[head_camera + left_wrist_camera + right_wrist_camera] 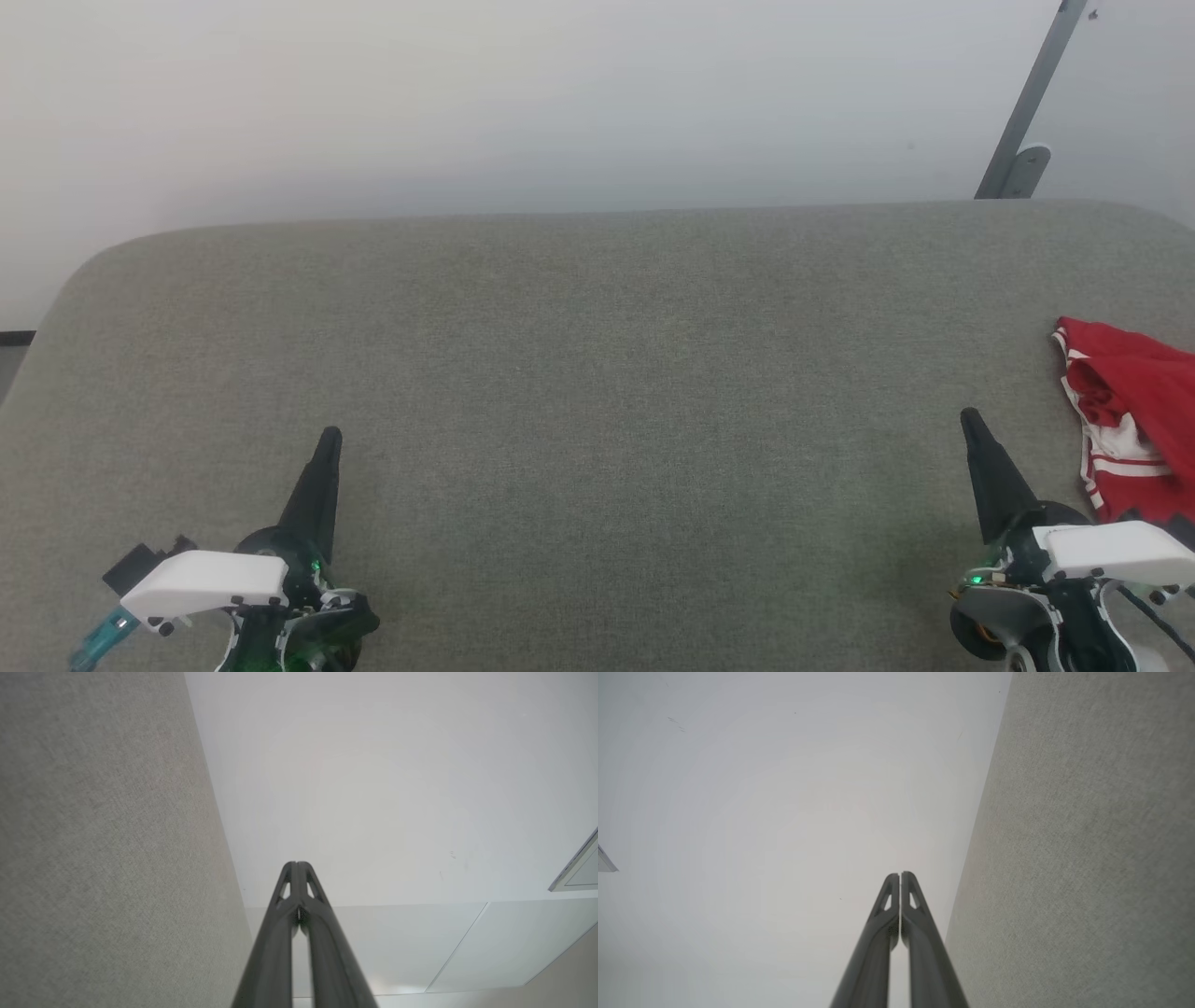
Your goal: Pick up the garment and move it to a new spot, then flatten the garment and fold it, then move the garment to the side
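The garment [1134, 420] is spotted at the far right of the grey padded surface [597, 373], just beside the right gripper [969, 415] and partly cut off by the edge of the head view. It is lying bunched up, with red cloth heaped over a white panel edged in striped trim [1088, 448]. No tidy fold can be made out in the part that shows.

Both tools are closed on nothing. The right gripper's fingers are pressed tip to tip, and so are those of the left gripper [329, 439], which is well apart from the cloth.

The jersey is judged to be light, limp and thin, probably a little slick. Draping, sliding and sagging are to be expected once it is lifted, and several layers may be caught in one pinch. If it is to be taken up, the raised ridge of cloth or the thicker striped trim nearest the right gripper is judged the surest hold.

A heap at the side fits a garment waiting to be fetched as well as one laid aside, so that is left unsettled.
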Controlling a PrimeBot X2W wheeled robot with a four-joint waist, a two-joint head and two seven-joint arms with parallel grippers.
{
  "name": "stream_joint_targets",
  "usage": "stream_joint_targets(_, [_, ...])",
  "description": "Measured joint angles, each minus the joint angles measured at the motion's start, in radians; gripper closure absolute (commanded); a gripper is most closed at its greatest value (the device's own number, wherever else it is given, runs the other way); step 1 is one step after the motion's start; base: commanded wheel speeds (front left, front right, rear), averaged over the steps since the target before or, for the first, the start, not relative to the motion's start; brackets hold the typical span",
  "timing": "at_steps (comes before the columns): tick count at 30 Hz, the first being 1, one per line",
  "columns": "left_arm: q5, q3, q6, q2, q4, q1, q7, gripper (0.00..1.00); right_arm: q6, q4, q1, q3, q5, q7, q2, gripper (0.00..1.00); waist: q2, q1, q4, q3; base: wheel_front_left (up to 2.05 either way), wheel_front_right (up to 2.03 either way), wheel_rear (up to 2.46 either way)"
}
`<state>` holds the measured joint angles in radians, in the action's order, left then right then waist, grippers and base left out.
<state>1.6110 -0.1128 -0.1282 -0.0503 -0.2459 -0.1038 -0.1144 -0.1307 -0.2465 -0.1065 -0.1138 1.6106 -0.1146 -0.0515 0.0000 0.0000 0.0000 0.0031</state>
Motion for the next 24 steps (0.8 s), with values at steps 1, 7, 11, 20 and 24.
stream_joint_targets(1, [0.000, 0.000, 0.000, 0.000, 0.000, 0.000, 0.000, 1.00, 0.000, 0.000, 0.000, 0.000, 0.000, 0.000, 0.000, 1.00, 0.0000, 0.0001, 0.000, 0.000, 0.00, 0.00, 0.00])
stream_joint_targets(7, [0.000, 0.000, 0.000, 0.000, 0.000, 0.000, 0.000, 1.00, 0.000, 0.000, 0.000, 0.000, 0.000, 0.000, 0.000, 1.00, 0.0000, 0.0001, 0.000, 0.000, 0.00, 0.00, 0.00])
stream_joint_targets(11, [0.000, 0.000, 0.000, 0.000, 0.000, 0.000, 0.000, 1.00, 0.000, 0.000, 0.000, 0.000, 0.000, 0.000, 0.000, 1.00, 0.0000, 0.0000, 0.000, 0.000, 0.00, 0.00, 0.00])
stream_joint_targets(20, [0.000, 0.000, 0.000, 0.000, 0.000, 0.000, 0.000, 1.00, 0.000, 0.000, 0.000, 0.000, 0.000, 0.000, 0.000, 1.00, 0.0000, 0.0000, 0.000, 0.000, 0.00, 0.00, 0.00])
stream_joint_targets(24, [0.000, 0.000, 0.000, 0.000, 0.000, 0.000, 0.000, 1.00, 0.000, 0.000, 0.000, 0.000, 0.000, 0.000, 0.000, 1.00, 0.0000, 0.0000, 0.000, 0.000, 0.00, 0.00, 0.00])
